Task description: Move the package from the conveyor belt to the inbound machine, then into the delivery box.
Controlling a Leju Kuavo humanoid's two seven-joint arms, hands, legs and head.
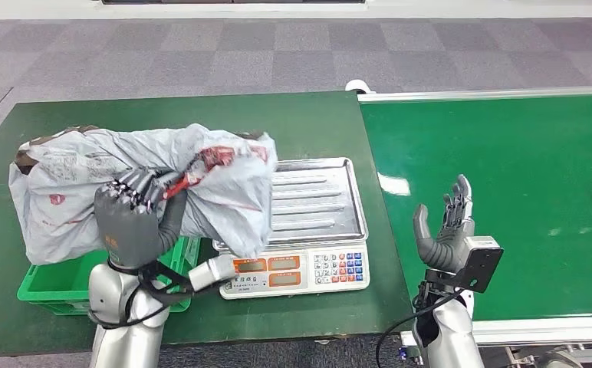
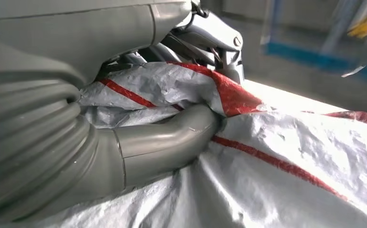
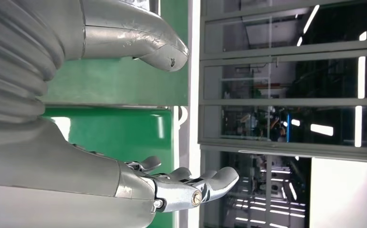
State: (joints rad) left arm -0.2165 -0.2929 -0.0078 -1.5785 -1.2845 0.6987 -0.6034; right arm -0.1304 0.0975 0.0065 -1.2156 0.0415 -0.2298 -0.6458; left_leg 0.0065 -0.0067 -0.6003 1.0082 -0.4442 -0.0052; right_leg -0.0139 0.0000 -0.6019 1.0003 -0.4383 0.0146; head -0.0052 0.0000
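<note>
Left robot hand [image 1: 133,217] grips the grey bag [image 1: 147,184], held up crosswise above the green box and part of the scale [image 1: 308,230]; right robot hand [image 1: 448,226] spread empty.

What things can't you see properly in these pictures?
- Green box, head view: mostly covered by the package and the left hand; its inside is hidden.
- Scale, head view: display digits too small to read; its tray's near left corner sits behind the package.
- Left wrist view: the background is blurred.
- Right hand: open, holding nothing; conveyor belt cut off at the right edge.
</note>
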